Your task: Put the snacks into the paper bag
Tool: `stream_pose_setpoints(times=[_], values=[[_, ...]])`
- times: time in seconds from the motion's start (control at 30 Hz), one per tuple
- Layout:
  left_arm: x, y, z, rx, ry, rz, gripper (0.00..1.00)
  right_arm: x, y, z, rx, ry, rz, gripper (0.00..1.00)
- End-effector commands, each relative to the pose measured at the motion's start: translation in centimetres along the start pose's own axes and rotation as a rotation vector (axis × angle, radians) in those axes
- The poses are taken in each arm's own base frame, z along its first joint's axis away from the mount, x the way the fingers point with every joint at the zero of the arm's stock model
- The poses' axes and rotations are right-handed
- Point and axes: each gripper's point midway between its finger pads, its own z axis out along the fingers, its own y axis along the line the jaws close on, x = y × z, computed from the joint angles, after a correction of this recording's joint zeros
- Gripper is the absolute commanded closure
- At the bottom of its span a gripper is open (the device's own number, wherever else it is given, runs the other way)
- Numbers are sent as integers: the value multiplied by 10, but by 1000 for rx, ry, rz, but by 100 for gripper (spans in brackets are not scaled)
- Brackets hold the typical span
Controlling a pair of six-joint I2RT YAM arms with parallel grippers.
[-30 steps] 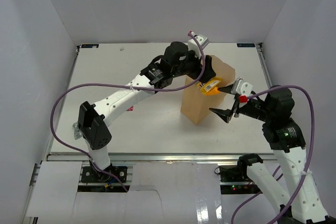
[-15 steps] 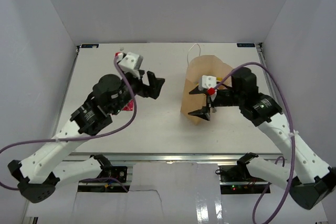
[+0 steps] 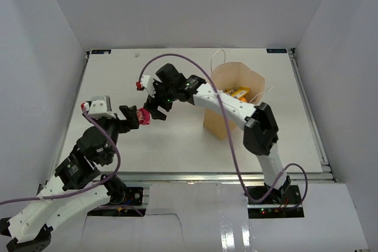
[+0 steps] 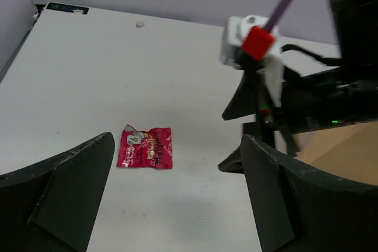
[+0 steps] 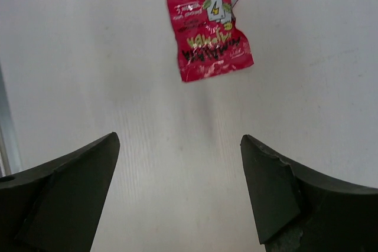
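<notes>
Both jaws gape empty near red packet [image 5: 208,32].

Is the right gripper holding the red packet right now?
No, the red packet lies flat on the table, untouched, ahead of the open right gripper.

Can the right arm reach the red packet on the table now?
Probably yes. The right pincer hangs open just short of the red packet, bare table between them; the left pincer close by might crowd it.

R arm [image 3: 207,95] btwn pkt [image 5: 209,32], bag [image 3: 215,123]
</notes>
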Motion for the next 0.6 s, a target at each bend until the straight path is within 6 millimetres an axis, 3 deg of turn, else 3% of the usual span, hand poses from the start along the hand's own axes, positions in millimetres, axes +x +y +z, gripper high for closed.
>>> stream_pose_setpoints(times=[0.0,0.03,0.07,0.1,0.13,0.17,0.23,0.27,0.43,0.57], values=[[-10,20,-5,-74,-62,-26,2,-8,-18,39,83,27,122,11],[-11,21,-7,-71,-69,-30,2,-28,-22,46,106,-18,126,8],[-11,20,-7,-62,-73,-36,2,-15,-28,71,136,15,136,4],[-11,20,-8,-58,-77,-41,2,-20,-27,81,149,4,127,1],[-9,20,-8,-50,-79,-44,2,-33,-34,88,194,-35,113,8],[-7,17,-8,-35,-75,-44,2,-27,-34,103,208,-33,119,10],[-4,13,-7,-17,-64,-40,2,-40,-36,117,257,-100,112,10],[-3,11,-6,-9,-59,-37,2,-29,-39,125,291,-91,135,10],[3,0,-2,27,-30,-15,2,-24,-43,151,309,-126,221,10],[4,-3,-1,45,-24,-15,2,-6,-41,174,288,-107,275,10]])
